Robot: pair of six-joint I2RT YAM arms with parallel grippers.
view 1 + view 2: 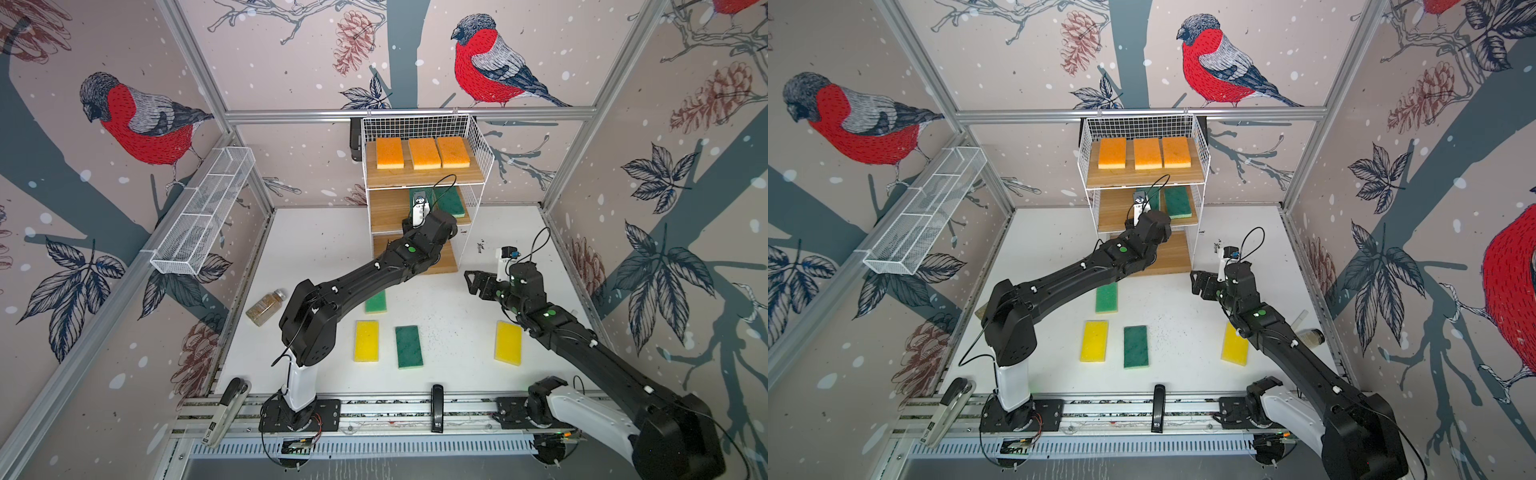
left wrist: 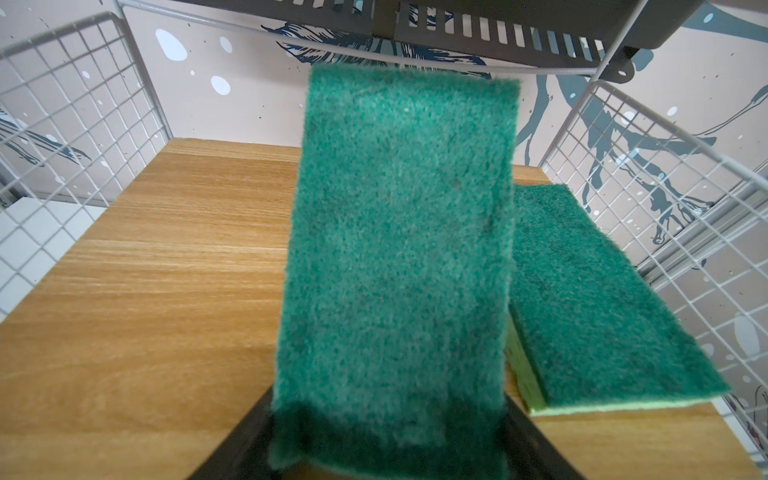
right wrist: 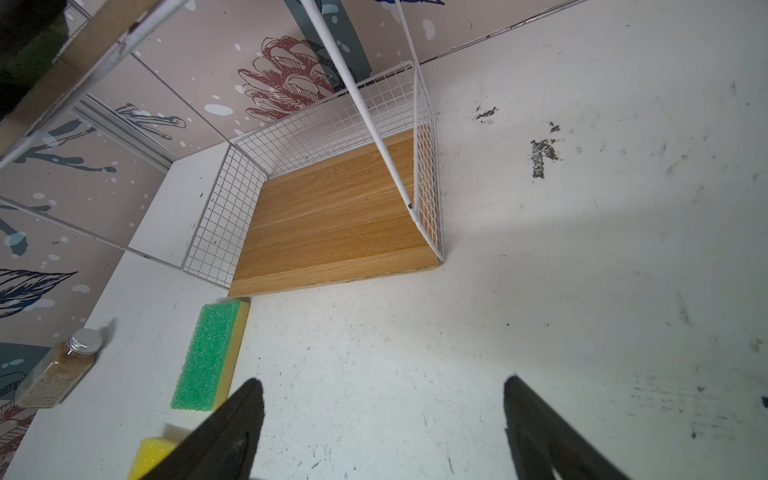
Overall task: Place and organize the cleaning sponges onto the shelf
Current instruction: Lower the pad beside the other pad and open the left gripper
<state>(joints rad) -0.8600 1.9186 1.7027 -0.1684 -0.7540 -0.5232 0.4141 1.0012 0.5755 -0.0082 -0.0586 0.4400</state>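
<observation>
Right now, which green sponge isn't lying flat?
The held green sponge, tilted between the left gripper's jaws over the middle board. The others lie flat: the shelved green sponge beside it, the light-green sponge and dark-green sponge on the table.

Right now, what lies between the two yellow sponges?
A dark green sponge, close beside the left yellow sponge; onward to the right yellow sponge the table is bare, in both top views.
</observation>
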